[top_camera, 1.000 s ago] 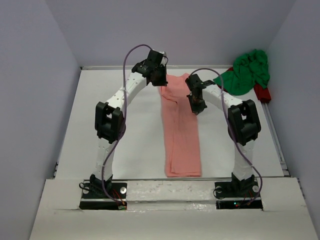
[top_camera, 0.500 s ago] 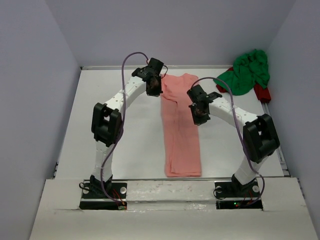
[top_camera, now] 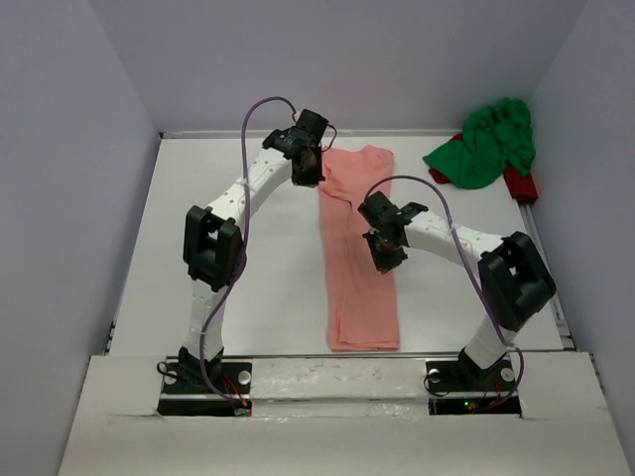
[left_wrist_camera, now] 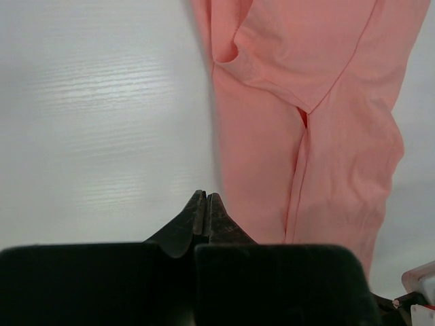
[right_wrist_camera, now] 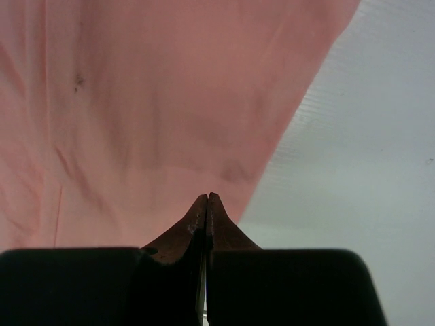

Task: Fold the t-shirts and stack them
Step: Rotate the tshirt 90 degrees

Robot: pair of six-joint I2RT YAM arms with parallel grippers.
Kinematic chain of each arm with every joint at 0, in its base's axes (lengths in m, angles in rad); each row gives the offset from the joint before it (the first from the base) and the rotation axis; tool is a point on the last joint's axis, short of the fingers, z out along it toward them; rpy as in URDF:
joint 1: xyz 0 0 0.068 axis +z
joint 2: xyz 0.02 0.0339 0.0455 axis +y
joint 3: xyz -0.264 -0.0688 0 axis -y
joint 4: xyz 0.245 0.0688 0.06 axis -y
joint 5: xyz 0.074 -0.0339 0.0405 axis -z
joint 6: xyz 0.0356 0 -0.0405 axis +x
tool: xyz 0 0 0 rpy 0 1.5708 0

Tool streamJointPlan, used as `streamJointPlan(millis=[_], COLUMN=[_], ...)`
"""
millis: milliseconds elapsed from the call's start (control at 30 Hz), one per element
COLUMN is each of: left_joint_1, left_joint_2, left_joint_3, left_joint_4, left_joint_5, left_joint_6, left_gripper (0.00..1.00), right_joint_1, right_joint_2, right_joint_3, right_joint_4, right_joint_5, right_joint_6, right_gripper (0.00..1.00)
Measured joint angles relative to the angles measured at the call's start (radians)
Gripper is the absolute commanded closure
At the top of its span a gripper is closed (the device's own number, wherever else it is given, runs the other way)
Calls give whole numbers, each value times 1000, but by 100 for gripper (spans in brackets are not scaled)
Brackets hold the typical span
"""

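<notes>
The salmon pink t-shirt [top_camera: 359, 248] lies folded into a long narrow strip down the middle of the table. It also shows in the left wrist view [left_wrist_camera: 306, 122] and in the right wrist view [right_wrist_camera: 156, 102]. The bright green t-shirt [top_camera: 486, 144] sits crumpled at the far right corner. My left gripper [top_camera: 309, 175] is shut and empty, above the table beside the pink shirt's far left edge [left_wrist_camera: 206, 198]. My right gripper [top_camera: 384, 260] is shut and empty, above the pink shirt's right edge [right_wrist_camera: 206, 199].
A red object [top_camera: 519, 184] lies partly under the green shirt by the right wall. The white table [top_camera: 248, 288] is walled on the left, right and back. A raised rim runs along the right side.
My right gripper has moved nearer and left along the pink shirt's right edge. My left gripper has shifted slightly at the shirt's far left corner. The shirts lie as before.
</notes>
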Motion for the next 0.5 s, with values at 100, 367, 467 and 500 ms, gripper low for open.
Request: streamJointPlan(millis=[100, 367, 467, 500], left_joint_1=[2, 2, 2, 2], left_joint_2=[0, 0, -3, -6], left_joint_3=[0, 10, 17, 17], left_joint_4=[-9, -33, -39, -43], left_joint_5=[0, -3, -4, -4], left_joint_6=[0, 0, 1, 2], left_gripper=[100, 100, 100, 100], right_joint_1=[6, 6, 6, 6], right_joint_2=[9, 136, 177, 192], right_joint_3=[-11, 23, 76, 94], right_joint_4=[17, 42, 6, -1], right_joint_5=[-16, -46, -48, -50], right_joint_6=[5, -7, -18, -19], right_gripper=[100, 100, 100, 100])
